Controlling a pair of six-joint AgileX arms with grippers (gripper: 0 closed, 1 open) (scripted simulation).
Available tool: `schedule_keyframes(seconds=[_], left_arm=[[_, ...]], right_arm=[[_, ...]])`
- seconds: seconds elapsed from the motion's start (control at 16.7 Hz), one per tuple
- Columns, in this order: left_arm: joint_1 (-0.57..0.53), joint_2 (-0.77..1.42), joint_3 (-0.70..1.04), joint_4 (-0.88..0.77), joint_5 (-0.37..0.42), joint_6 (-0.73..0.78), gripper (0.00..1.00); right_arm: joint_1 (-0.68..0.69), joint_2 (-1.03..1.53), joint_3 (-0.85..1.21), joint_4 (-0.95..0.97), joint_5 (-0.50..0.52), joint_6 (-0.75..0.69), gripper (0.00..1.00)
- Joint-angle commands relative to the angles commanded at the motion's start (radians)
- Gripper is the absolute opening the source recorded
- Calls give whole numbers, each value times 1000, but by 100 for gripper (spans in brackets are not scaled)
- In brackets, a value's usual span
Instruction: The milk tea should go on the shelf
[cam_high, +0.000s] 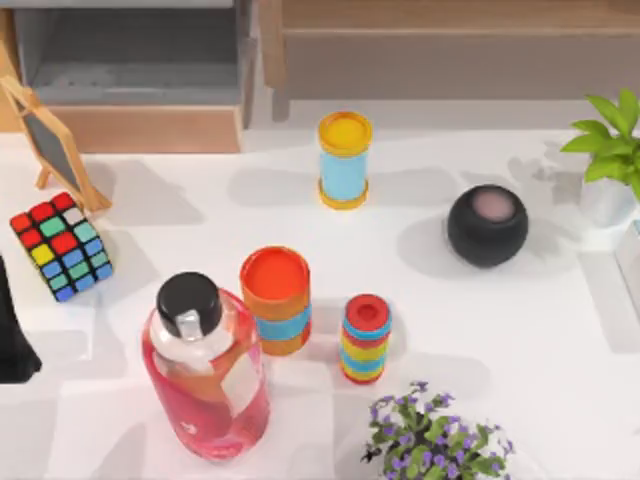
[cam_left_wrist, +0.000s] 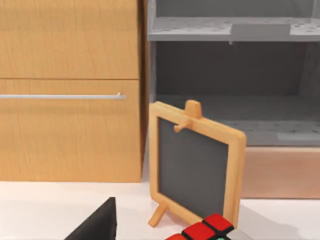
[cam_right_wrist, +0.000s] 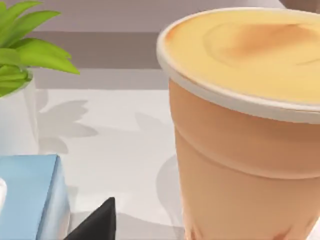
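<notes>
The white surface (cam_high: 480, 330) is the biggest thing here, and it has lots of things on it. At the back on the left stands the grey shelf (cam_high: 130, 60). It is open and I see nothing on its boards, so the milk tea has not gone there yet. The milk tea (cam_right_wrist: 240, 150) is a big tan cup with a creamy top. It stands upright on the surface, right in front of the right arm's camera. The potted plant (cam_right_wrist: 15, 60) and a blue box (cam_right_wrist: 30, 195) stand near it, and the plant is at the far right side of the surface, so I think the cup is over there too, well apart from the shelf. The right gripper (cam_right_wrist: 95, 225) is close to the cup but I do not see it touching it, and I cannot tell if its jaws are apart or together. The left gripper (cam_left_wrist: 95, 225) waits at the left side, near the little chalkboard (cam_left_wrist: 195, 170) and facing the shelf. I cannot tell about its jaws either. So nearly all the job is left, I think: grab the cup, lift it, carry it across, and set it on the shelf.
</notes>
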Motion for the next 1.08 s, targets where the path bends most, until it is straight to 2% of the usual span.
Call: schedule_keyframes(seconds=[0.18, 0.54, 1.08], left_arm=[[0, 0, 0, 0, 0, 0, 100], [0, 0, 0, 0, 0, 0, 100], [0, 0, 0, 0, 0, 0, 100]], right_arm=[[-52, 89, 10, 67, -49, -13, 100], [-49, 98, 10, 73, -48, -11, 100], [168, 374, 216, 192, 169, 64, 100]])
